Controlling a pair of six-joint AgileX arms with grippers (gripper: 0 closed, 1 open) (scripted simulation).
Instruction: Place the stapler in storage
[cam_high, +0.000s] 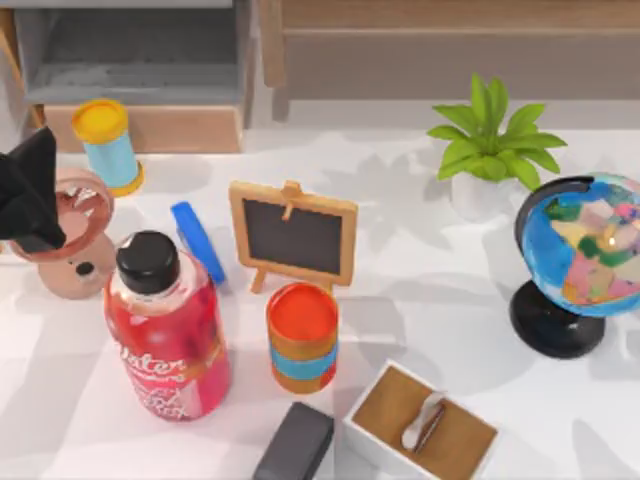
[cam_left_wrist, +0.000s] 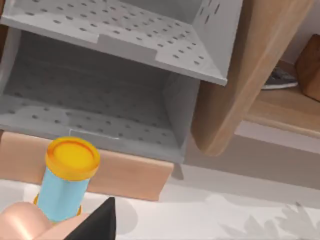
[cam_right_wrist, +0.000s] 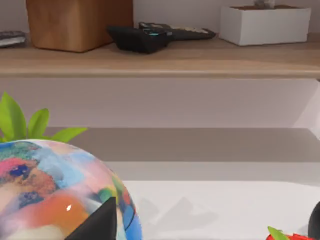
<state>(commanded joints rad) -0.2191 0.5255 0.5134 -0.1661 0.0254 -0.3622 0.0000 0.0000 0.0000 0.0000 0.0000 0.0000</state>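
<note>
Nothing done: stapler (cam_high: 198, 241) lying on table, storage (cam_high: 130, 60) waiting; left gripper (cam_high: 30, 190) hovering nearby, claw state unclear.

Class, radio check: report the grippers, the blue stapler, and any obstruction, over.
Left gripper at table's left edge, above pink stand. Slim glossy blue stapler flat on table, ungripped. Light-blue cylinder with yellow cap fronts grey-lined wooden storage.

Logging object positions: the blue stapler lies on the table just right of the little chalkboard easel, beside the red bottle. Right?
Not quite. The top view shows the stapler lying left of the chalkboard easel, between it and the red bottle. It does lie on the table.
</note>
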